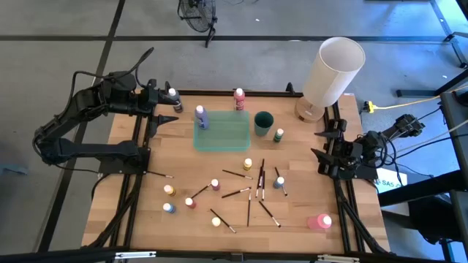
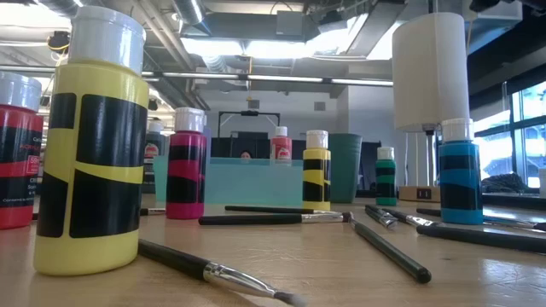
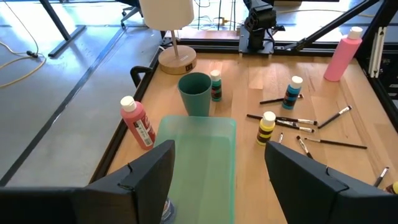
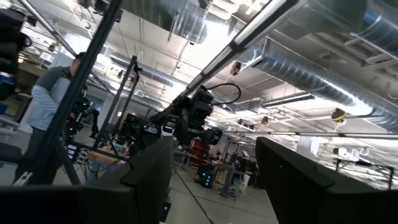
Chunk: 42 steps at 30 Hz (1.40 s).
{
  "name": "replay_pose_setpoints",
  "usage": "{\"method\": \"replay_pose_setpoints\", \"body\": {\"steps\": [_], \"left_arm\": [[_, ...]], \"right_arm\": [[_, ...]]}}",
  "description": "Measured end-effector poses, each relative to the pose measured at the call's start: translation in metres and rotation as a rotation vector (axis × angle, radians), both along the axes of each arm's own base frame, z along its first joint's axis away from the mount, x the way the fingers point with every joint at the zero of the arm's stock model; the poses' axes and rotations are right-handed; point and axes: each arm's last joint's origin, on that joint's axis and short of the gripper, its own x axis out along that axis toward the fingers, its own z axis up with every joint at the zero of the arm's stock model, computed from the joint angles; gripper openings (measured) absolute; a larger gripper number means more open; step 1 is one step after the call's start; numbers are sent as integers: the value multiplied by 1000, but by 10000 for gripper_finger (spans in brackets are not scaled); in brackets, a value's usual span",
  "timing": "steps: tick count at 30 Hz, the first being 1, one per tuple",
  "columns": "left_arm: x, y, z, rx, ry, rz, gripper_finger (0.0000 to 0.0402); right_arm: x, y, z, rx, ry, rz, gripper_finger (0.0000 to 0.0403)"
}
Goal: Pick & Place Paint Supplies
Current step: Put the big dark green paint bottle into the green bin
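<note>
Left gripper [image 1: 170, 115] hangs over the desk's far-left edge, fingers spread, nothing between them. Right gripper [image 1: 322, 142] sits at the right edge, also spread and empty, with its wrist view aimed up at the ceiling and a person [image 4: 46, 106] standing off to one side.

High view gives the full layout: green tray [image 1: 221, 134] at far-centre with a purple bottle [image 1: 201, 117] at its left end, red bottle [image 1: 239, 99] at the far edge just behind it, teal cup [image 1: 263, 123] and green bottle [image 1: 278, 134] to its right. Brushes [image 1: 248, 193] are scattered mid-desk among small bottles. Tall pink bottle [image 1: 320, 221] stands near the front-right corner.

Low view alone shows a yellow bottle [image 2: 92, 145] close up at the front edge. White cylinder [image 1: 333, 71] stands at the far-right corner.

Open wood: front-left corner and the strip in front of the tray.
</note>
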Motion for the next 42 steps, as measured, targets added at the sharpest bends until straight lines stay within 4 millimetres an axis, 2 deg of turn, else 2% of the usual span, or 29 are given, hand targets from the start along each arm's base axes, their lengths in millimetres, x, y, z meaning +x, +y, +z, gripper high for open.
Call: {"method": "replay_pose_setpoints", "body": {"steps": [13,42], "left_arm": [[0,0,0,5,1,-2,246],[0,0,1,10,-8,-3,246]], "right_arm": [[3,2,-6,-37,65,4,232],[4,2,-7,-44,72,3,232]]}}
